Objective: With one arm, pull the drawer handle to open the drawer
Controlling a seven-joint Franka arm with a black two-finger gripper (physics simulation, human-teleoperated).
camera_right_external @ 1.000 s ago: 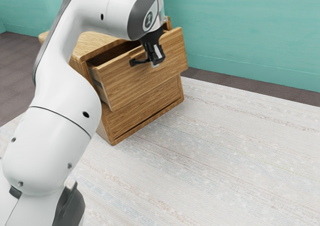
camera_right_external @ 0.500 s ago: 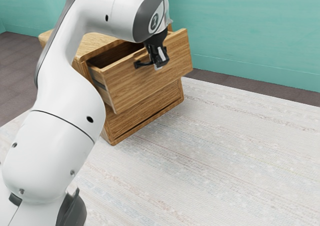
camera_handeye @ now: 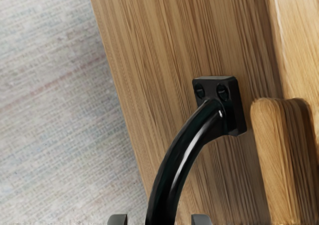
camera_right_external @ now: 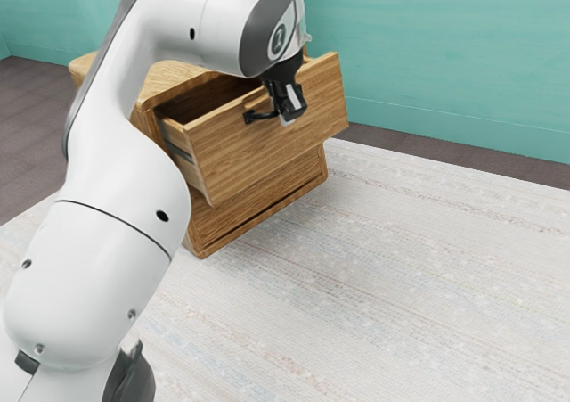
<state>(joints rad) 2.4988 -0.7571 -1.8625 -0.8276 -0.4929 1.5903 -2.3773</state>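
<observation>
A small wooden cabinet (camera_right_external: 240,201) stands on the pale rug. Its upper drawer (camera_right_external: 258,135) sticks out toward the exterior view's right, with the dark inside showing behind its front panel. A black curved handle (camera_right_external: 260,114) sits on that panel. My black gripper (camera_right_external: 289,110) is open around the handle's right end. In the wrist view the handle (camera_handeye: 187,155) arcs from its square mount on the drawer front (camera_handeye: 164,75) down between my fingertips (camera_handeye: 118,219).
The lower drawer (camera_right_external: 254,208) is flush with the cabinet. A pale woven rug (camera_right_external: 401,277) covers the floor to the exterior view's right. A teal wall (camera_right_external: 445,45) runs behind. My own white arm (camera_right_external: 116,224) fills the exterior view's left.
My gripper has moved toward the exterior view's right with the handle, and the upper drawer has slid further out of the cabinet.
</observation>
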